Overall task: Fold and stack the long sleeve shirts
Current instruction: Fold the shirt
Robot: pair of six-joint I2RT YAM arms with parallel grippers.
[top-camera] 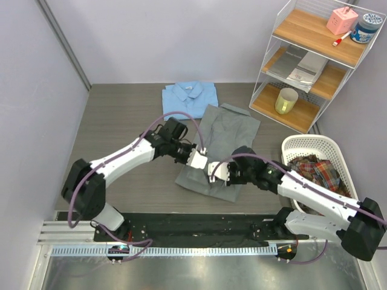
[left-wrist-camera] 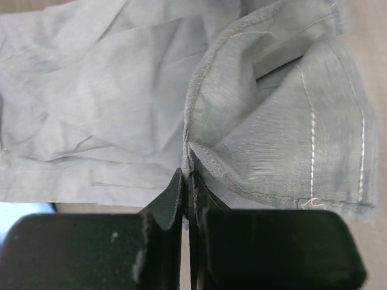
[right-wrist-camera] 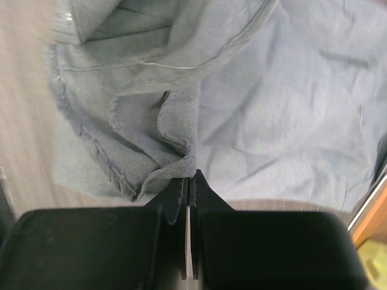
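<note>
Both arms are on the grey shirt (top-camera: 233,130), which lies partly folded mid-table and runs from the near edge toward the back. Its far corner meets the light blue shirt (top-camera: 188,98); can't tell whether they overlap. The blue one is folded flat, collar up, at the back centre of the table (top-camera: 121,115). The left gripper (top-camera: 204,151) sits over the grey shirt's near-left part. In the left wrist view the left gripper (left-wrist-camera: 186,175) has its jaws pressed together, pinching a stitched hem edge of the grey shirt (left-wrist-camera: 109,90), and the cloth bunches up from the tips. The right gripper (top-camera: 211,171) is just beside it, to the right, with the two tool heads almost touching. In the right wrist view the right gripper (right-wrist-camera: 188,178) is likewise closed tight on a rumpled fold of grey shirt (right-wrist-camera: 290,109), and the layer above is lifted and curled over. A white basket (top-camera: 302,144) at right holds plaid cloth (top-camera: 314,169). The wire shelf (top-camera: 275,60) at back right carries a yellow cup (top-camera: 286,101).
</note>
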